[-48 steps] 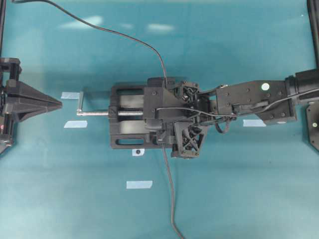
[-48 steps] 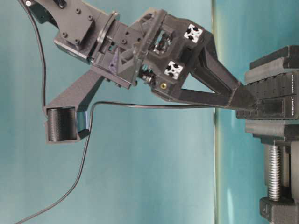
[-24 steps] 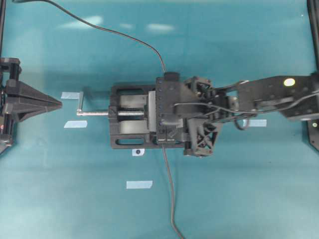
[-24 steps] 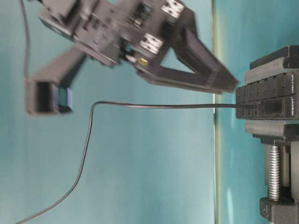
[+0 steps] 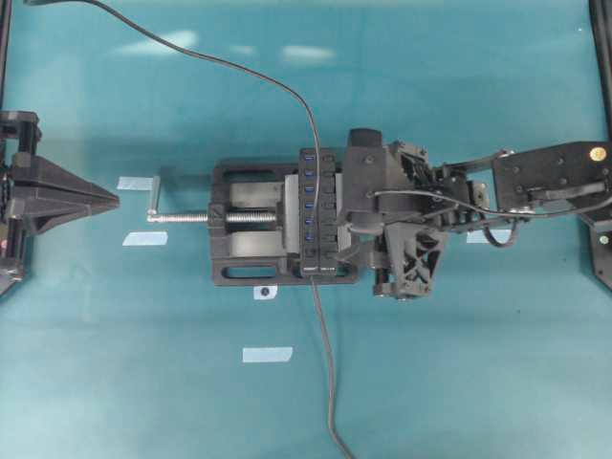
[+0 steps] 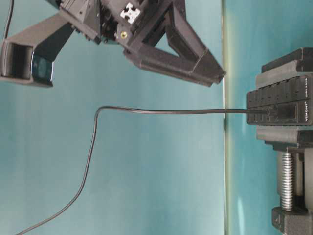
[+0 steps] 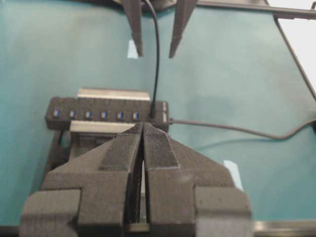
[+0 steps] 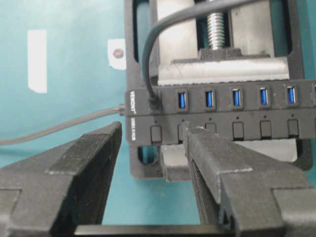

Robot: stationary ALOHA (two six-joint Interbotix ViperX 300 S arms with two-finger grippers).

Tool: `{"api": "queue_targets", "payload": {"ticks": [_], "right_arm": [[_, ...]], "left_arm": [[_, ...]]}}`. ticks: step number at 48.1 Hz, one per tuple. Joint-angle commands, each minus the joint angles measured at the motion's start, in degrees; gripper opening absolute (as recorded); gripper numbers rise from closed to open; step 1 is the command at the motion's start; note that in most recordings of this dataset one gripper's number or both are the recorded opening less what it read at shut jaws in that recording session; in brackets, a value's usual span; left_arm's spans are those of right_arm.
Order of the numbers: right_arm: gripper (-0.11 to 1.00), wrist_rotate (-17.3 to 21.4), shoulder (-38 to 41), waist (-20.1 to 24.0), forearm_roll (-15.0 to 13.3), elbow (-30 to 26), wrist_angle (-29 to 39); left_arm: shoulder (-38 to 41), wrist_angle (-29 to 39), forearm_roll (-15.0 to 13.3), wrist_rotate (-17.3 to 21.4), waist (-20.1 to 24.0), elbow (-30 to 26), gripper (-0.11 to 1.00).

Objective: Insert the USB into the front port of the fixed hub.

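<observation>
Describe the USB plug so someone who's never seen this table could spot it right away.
Find the black vise at the table's middle; the hub sits clamped in it. The plug sits in the slot nearest the hub's white lettering. That slot alone has a thin cable rising from it; the others show bare blue.

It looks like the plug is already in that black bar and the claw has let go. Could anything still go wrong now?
Possibly. The USB cable arches up just beside the open right gripper, so a careless move might snag it and tug the plug out of the fixed hub. The gripper's fingers also hang close to the hub and could bump it.
</observation>
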Motion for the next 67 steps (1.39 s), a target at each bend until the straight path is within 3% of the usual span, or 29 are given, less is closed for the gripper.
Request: {"api": "queue_targets", "payload": {"ticks": [1, 67], "right_arm": [[0.58, 0.44, -1.76, 0.44, 0.09, -0.35, -0.7], [0.58, 0.44, -2.02, 0.97, 0.09, 0.97, -4.13]], "left_arm": [[0.35, -0.53, 0.18, -0.09, -0.09, -0.88, 0.0], [0.26, -0.53, 0.18, -0.09, -0.09, -0.88, 0.0]]}}
